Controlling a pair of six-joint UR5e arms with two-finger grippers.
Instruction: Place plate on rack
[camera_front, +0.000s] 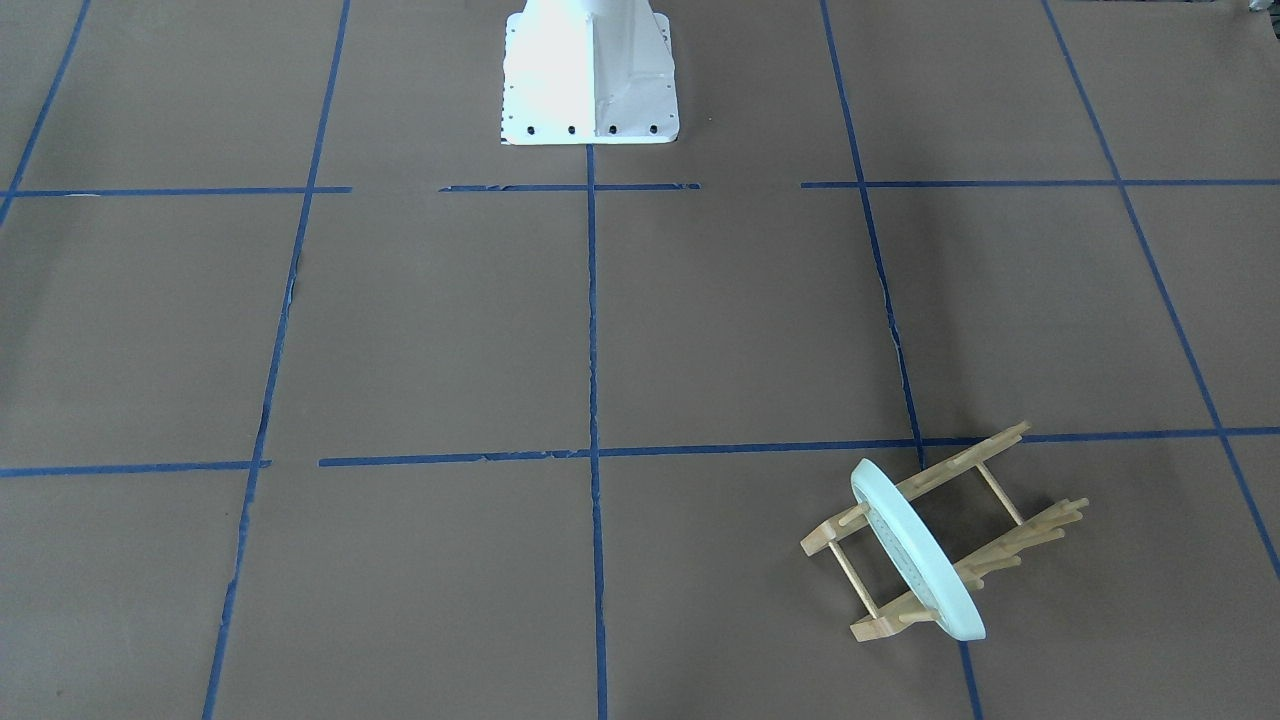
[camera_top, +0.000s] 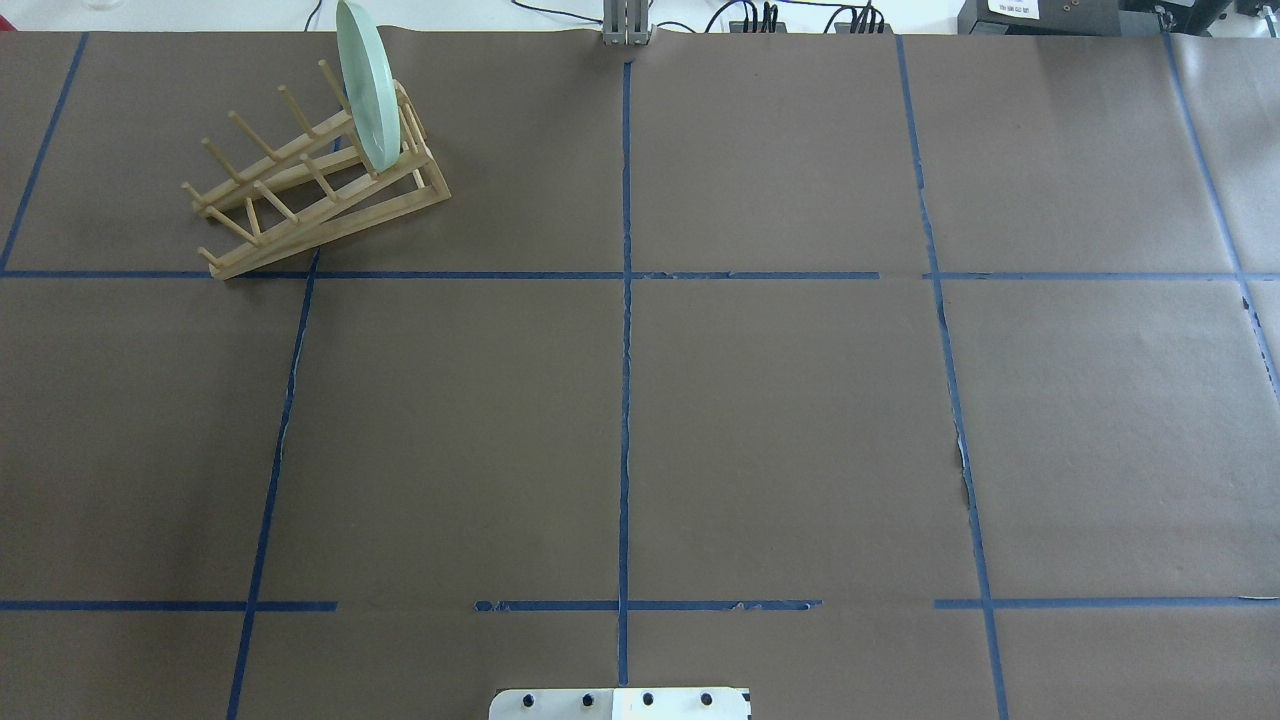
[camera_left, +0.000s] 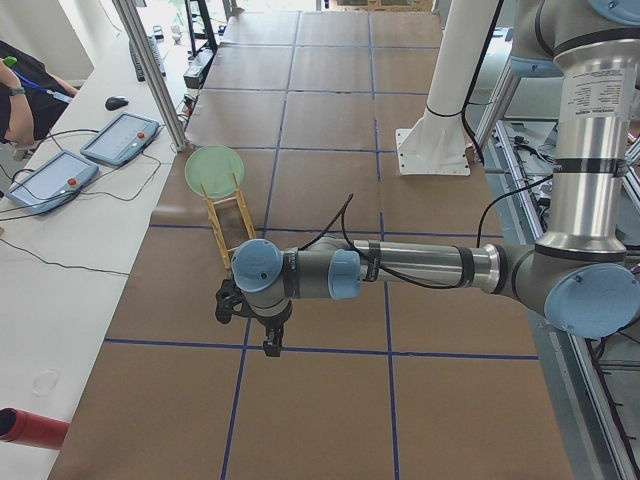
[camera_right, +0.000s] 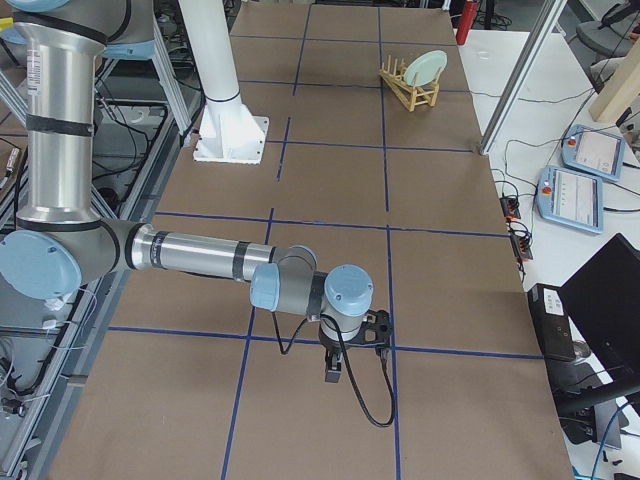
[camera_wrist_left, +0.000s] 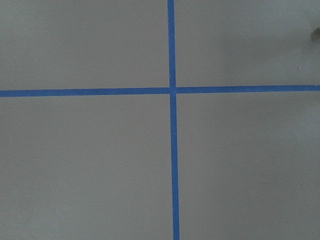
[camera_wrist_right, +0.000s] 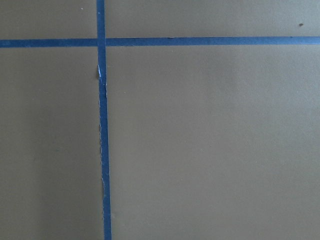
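Mint-green plate stands on edge between the pegs of the rack at eleven o'clock on your overhead view, and a nudge could roll it out (that rack looks light), though left gripper and right gripper hang well apart from it, jaws impossible to tell.

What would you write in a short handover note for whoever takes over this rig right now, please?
Left gripper: above bare table, away from the rack, nothing seen in it; open or shut cannot be told.
Right gripper: the same, at the table's other end.
Plate: standing on edge between the pegs near one end of the rack, at the far corner on the robot's left.
Done: the plate is on the rack.
Left: apparently nothing; perhaps check that the plate sits firmly.
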